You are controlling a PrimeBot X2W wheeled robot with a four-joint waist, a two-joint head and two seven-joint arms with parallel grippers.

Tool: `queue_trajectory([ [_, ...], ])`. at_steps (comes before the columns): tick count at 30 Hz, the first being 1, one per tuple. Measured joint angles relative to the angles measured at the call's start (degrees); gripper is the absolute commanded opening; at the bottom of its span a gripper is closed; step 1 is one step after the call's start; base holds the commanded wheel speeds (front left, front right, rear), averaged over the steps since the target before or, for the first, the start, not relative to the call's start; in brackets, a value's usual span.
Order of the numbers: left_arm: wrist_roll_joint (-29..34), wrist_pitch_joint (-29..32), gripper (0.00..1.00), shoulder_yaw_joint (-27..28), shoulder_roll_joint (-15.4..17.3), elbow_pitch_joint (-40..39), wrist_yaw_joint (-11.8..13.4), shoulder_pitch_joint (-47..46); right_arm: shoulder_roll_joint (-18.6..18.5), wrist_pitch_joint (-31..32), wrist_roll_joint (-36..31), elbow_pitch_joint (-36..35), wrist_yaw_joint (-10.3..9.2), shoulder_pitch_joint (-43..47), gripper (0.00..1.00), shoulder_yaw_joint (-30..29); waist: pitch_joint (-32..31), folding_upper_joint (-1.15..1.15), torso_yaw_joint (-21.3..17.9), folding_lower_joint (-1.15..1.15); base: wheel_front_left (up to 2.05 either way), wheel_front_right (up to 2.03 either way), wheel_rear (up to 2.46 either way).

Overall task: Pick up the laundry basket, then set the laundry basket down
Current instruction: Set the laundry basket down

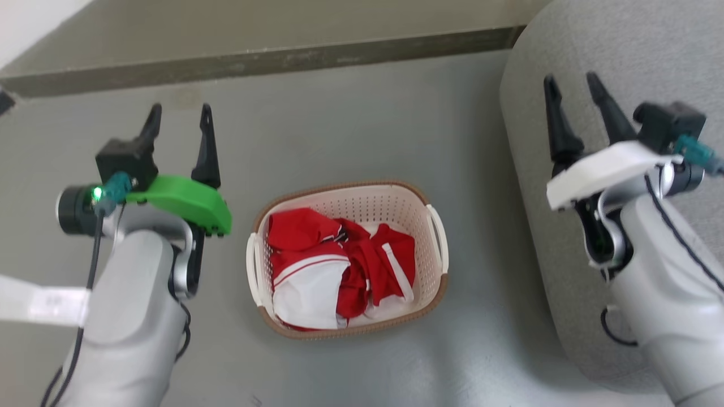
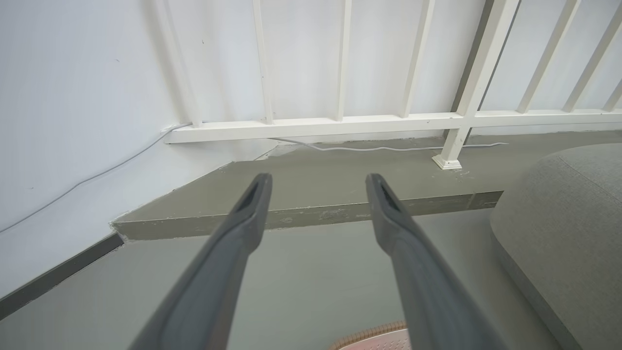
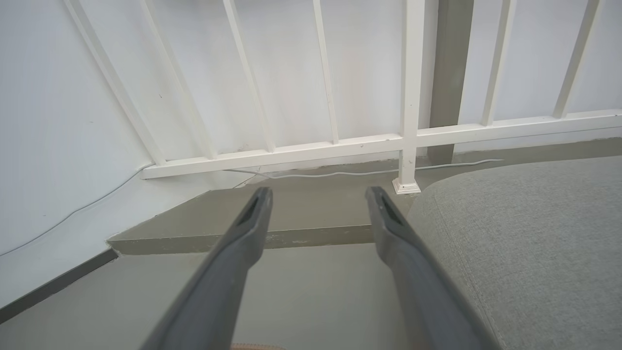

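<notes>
Laundry basket point(image 1: 345, 187): it is sitting upright on the grey floor point(image 1: 350, 124) in the middle of your head view, between your two arms, and neither gripper is touching it.
Contents: red and white clothes point(image 1: 339, 265) are lying bundled inside it, covering most of the bottom.
Handles: the left handle point(image 1: 253, 265) is facing your left arm and the right handle point(image 1: 440, 237) is facing your right arm.
Left gripper point(image 1: 181, 108): you are holding it beside the basket's left end and apart from it. Its fingers are pointing toward the raised step point(image 1: 254, 62), standing wide apart and gripping nothing.
Right gripper point(image 1: 570, 79): you are holding it well to the basket's right, in front of the grey cushion point(image 1: 622, 56). Its fingers are likewise spread, with only air between them.
Left wrist view: the left gripper point(image 2: 318, 178) is showing a clear gap, and a curve of the basket's brown rim point(image 2: 374, 335) is peeking in at the bottom edge.
Right wrist view: the right gripper point(image 3: 318, 190) is showing the same gap, with the cushion point(image 3: 525, 243) lying just beside its right-hand finger.
Background: a white railing point(image 2: 340, 121) is running along the step, and a pale cable point(image 2: 388, 147) is trailing under it.
</notes>
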Motion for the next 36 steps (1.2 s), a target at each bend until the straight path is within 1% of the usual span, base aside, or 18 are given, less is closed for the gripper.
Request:
queue_trajectory([
  [6, 0.7, 0.0, 1.0, 1.21, 0.04, -4.39, 0.92, 6.33, 0.78, 0.0, -1.86, -2.65, -0.09, 5.2, 1.0, -0.64, -2.77, 0.0, -0.48, 0.0, 0.0, 0.0, 0.0],
  [8, 0.82, 0.0, 1.0, 1.15, 0.01, -5.36, 0.97, 8.75, 0.79, 0.0, -2.19, -3.39, -0.49, 6.97, 1.0, -1.1, -3.7, 0.0, -0.63, 0.0, 0.0, 0.0, 0.0],
  [15, 2.33, 0.0, 1.0, 0.41, -0.12, -8.05, 0.99, 15.18, 0.98, 0.01, -3.66, -5.17, -0.6, 13.27, 1.0, -2.26, -6.82, 0.0, -0.68, 0.0, 0.0, 0.0, 0.0],
  [16, 2.45, 0.0, 1.0, 0.44, -0.1, -8.45, 0.99, 16.05, 1.1, 0.01, -3.72, -5.23, -0.86, 14.01, 1.0, -2.27, -7.24, 0.0, -0.66, 0.0, 0.0, 0.0, 0.0],
  [21, 2.52, 0.0, 1.0, 0.8, -0.05, -10.17, 1.47, 20.22, 1.69, 0.01, -4.12, -6.11, -0.99, 17.4, 1.0, -2.58, -9.04, 0.0, -0.72, 0.0, 0.0, 0.0, 0.0],
  [29, 2.76, 0.01, 1.0, 1.58, -0.15, -13.49, 1.55, 24.55, 1.86, 0.01, -4.75, -7.66, -1.01, 21.13, 1.0, -3.75, -10.37, 0.0, -0.83, 0.0, 0.0, 0.0, 0.0],
  [33, 2.93, 0.01, 1.0, 1.93, -0.16, -14.71, 1.57, 26.22, 1.92, 0.01, -5.26, -8.66, -1.43, 22.3, 1.0, -4.01, -10.87, 0.0, -0.69, 0.0, 0.0, 0.0, 0.0],
  [36, 2.94, 0.01, 1.0, 2.55, -0.16, -15.62, 2.02, 27.49, 1.96, 0.01, -5.7, -9.37, -1.43, 22.93, 1.0, -4.22, -11.22, 0.0, -0.63, 0.0, 0.0, 0.0, 0.0],
])
